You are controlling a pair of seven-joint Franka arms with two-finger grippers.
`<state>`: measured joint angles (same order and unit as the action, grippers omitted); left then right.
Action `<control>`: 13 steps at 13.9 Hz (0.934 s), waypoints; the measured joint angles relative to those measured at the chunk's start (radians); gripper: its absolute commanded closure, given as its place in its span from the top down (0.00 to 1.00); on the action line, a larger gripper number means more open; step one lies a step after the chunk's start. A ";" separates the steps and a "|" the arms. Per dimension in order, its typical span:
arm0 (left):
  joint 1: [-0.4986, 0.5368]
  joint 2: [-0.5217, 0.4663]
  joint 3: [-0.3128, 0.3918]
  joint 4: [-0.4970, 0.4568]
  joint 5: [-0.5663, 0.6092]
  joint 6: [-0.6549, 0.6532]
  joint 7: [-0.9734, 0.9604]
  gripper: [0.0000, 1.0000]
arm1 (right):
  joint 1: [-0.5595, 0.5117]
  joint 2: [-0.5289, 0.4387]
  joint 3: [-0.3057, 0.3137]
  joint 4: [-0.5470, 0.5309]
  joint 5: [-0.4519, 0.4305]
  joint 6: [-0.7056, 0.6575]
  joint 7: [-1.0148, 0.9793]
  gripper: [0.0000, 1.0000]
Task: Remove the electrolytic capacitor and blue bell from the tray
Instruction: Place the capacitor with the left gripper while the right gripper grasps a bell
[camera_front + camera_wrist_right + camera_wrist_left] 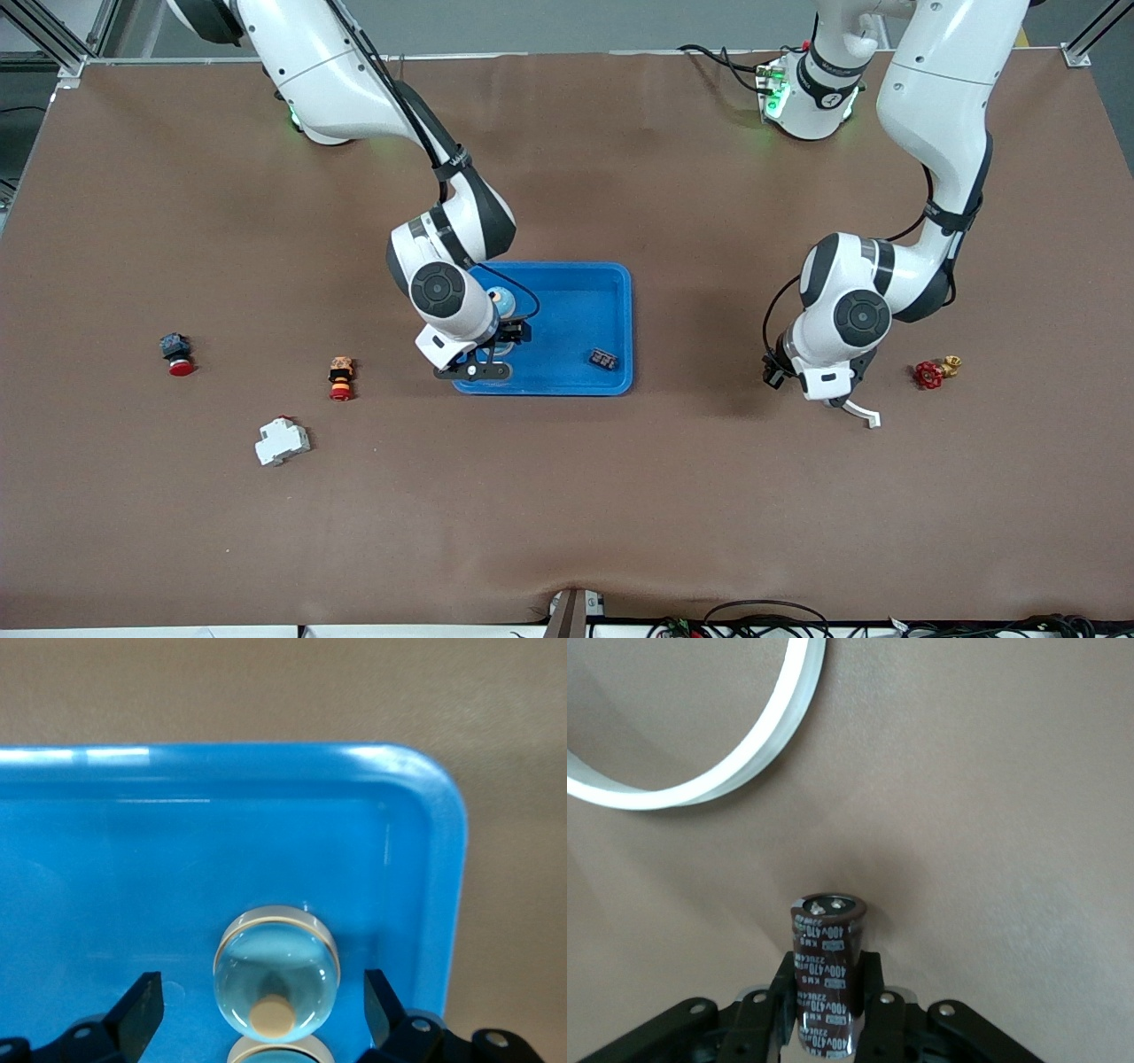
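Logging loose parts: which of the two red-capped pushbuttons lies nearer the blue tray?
The orange-bodied pushbutton; the dark-bodied one sits farther toward the right arm's end, away from the blue tray.

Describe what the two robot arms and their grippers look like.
Both arms are glossy white with black joint bands and round black caps at the wrists. Thin black cables run along each, strapped on. The right gripper has black fingers; the left gripper has black fingers too. Green lights glow at both bases.

Brown table (620, 496) — blue tray (620, 292), red valve (928, 375), white breaker (282, 441), two pushbuttons (177, 353)
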<state>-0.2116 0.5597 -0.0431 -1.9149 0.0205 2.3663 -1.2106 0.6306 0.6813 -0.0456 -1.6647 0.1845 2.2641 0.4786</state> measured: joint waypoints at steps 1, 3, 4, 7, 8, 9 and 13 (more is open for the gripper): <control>0.005 0.001 0.000 0.000 0.000 0.002 0.004 1.00 | 0.004 0.004 0.000 0.000 0.000 0.000 0.000 1.00; 0.009 0.000 0.000 0.005 0.000 0.004 0.006 1.00 | 0.009 0.011 0.000 0.000 0.000 0.000 0.000 1.00; 0.009 -0.003 0.000 0.010 0.000 0.004 0.006 1.00 | 0.011 0.012 0.000 0.000 0.000 0.000 0.000 1.00; 0.004 -0.034 -0.009 0.026 0.000 0.001 0.002 1.00 | 0.013 0.013 0.000 0.000 0.000 0.000 0.000 1.00; -0.001 -0.050 -0.017 0.031 0.000 -0.001 -0.015 1.00 | 0.013 0.014 0.000 0.000 0.000 0.000 0.000 1.00; -0.011 -0.066 -0.030 0.037 0.000 -0.003 -0.050 1.00 | 0.013 0.014 0.000 0.000 0.000 0.000 0.000 1.00; -0.146 -0.077 -0.067 0.094 0.000 -0.009 -0.264 1.00 | 0.014 0.021 -0.001 0.000 0.000 0.000 -0.001 1.00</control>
<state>-0.3581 0.4824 -0.1102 -1.8212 0.0207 2.3573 -1.4744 0.6444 0.7022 -0.0462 -1.6644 0.1845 2.2641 0.4775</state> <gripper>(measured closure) 0.000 0.000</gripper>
